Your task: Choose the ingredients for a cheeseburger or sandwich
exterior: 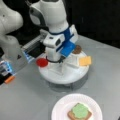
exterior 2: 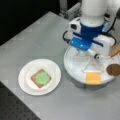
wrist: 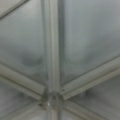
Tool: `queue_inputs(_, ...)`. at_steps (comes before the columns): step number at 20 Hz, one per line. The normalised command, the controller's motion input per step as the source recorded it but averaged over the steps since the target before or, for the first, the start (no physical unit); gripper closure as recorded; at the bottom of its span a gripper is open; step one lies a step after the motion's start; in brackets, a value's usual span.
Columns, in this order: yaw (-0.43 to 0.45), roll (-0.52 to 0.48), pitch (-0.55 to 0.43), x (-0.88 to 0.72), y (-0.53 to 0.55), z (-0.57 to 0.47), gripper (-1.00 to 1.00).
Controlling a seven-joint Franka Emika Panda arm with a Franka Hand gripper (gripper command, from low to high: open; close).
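Toast topped with lettuce sits on the paper plate near the tabletop's bottom edge in a front view, so the base of the sandwich is laid; my gripper hangs low over the middle of the white divided tray, wrist pointing straight down, forearm rising toward the top of the picture. The tomato lies at the tray's left rim, the cheese at its right rim, the patty at the far right edge behind my blue housing. In a front view from the opposite side, the plate lies toward the table's left, well apart from the tray; the cheese rests at the tray's near rim, the patty at its right rim, and my gripper shows below the blue housing, holding nothing, though I cannot tell whether my fingers are parted or closed. The wrist view shows only the tray's white dividers meeting in a hub, very close, with no ingredient below. The risk, I judge: I seem centred on the ribs rather than a compartment, so descending here could strike a divider, shove the tray and shift the pieces.
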Motion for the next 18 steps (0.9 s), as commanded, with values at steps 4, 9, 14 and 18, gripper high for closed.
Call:
queue_inputs(4, 0.077, 0.009, -0.160, -0.18, 0.05, -0.20, -1.00)
queue_inputs(9, 0.048, 0.018, -0.180, -0.26, 0.09, -0.25, -1.00)
queue_inputs(14, 0.012, 0.034, -0.211, -0.32, 0.15, -0.29, -1.00)
queue_inputs(18, -0.026, 0.062, -0.217, -0.29, 0.13, -0.22, -1.00)
